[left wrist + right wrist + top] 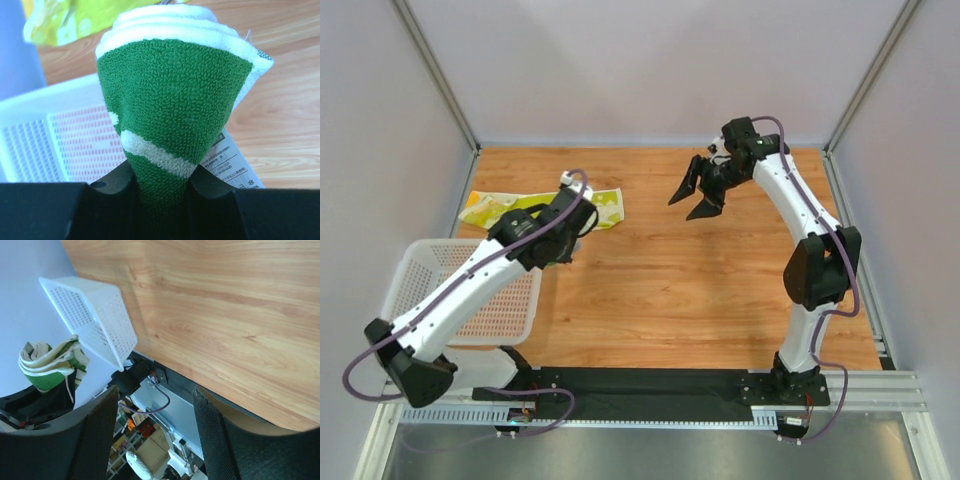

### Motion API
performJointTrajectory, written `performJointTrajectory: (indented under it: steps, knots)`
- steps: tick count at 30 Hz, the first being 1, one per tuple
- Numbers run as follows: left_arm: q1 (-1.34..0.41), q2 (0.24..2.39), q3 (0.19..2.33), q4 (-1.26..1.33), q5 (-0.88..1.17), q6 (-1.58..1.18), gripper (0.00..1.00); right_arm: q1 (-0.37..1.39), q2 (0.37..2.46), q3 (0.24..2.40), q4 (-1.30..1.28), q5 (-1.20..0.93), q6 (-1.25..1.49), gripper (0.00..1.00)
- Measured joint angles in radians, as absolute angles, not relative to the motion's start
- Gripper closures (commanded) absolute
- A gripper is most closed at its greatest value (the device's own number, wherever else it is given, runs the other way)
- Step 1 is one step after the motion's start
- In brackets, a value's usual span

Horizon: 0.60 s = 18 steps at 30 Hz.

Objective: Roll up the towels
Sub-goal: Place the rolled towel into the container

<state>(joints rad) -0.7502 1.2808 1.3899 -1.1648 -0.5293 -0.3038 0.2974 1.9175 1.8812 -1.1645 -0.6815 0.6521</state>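
- The left pincer (pixel 162 182) is clenched on the green towel (pixel 170 110). The narrow lower end of the roll is pinched between the two dark fingers (pixel 112 187).
- The green towel is rolled up. From the grip it widens into a cone, with white layered edges shown at its far end and a white swirl across the green face just above the fingers.
- A white printed label (pixel 232 160) is seen hanging from the roll on the right side, just beside the right finger.
- Whether the far end of the roll touches the table (pixel 285 100) cannot be told.
- In the right wrist view the same roll is seen from the side, standing out of the dark left pincer with the pale wall behind it.
- The yellow towel (pixel 490 207) is spread flat at the far left of the table. In the top view the left pincer (pixel 572 200) is placed over its middle, so cloth shows on both sides of it.
- The white mesh basket (pixel 470 290) is set at the left edge of the table, nearer the arm bases than the yellow towel. It lies under the left forearm.
- The right pincer (pixel 688 203) is released, with its jaws spread wide and nothing between them.
- It is held over the far middle of the table, well apart from both towels and from the basket.
- In its own wrist view bare wood, the basket and the table's near edge are seen beyond its fingers (pixel 100 435).
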Motion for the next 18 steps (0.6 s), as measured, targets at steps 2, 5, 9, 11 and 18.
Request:
performJointTrajectory:
  steps: [2,5,9,11,18]
  knots:
    - [-0.683,1.219,1.343,-1.178,-0.545,-0.298,1.0,0.267,1.917,1.877,-1.172,-0.674,0.638,0.38]
    - [-0.572,1.158,1.267,-1.185,-0.572,-0.285,1.0,0.26,1.915,1.842,-1.17,-0.672,0.627,0.38]
    - [-0.442,1.116,1.176,-1.188,-0.583,-0.286,1.0,0.27,1.914,1.762,-1.166,-0.673,0.619,0.38]
    - [-0.355,1.107,1.137,-1.185,-0.564,-0.286,1.0,0.274,1.912,1.731,-1.166,-0.673,0.614,0.38]
    - [-0.267,1.11,1.086,-1.16,-0.552,-0.273,1.0,0.274,1.89,1.67,-1.157,-0.673,0.604,0.38]
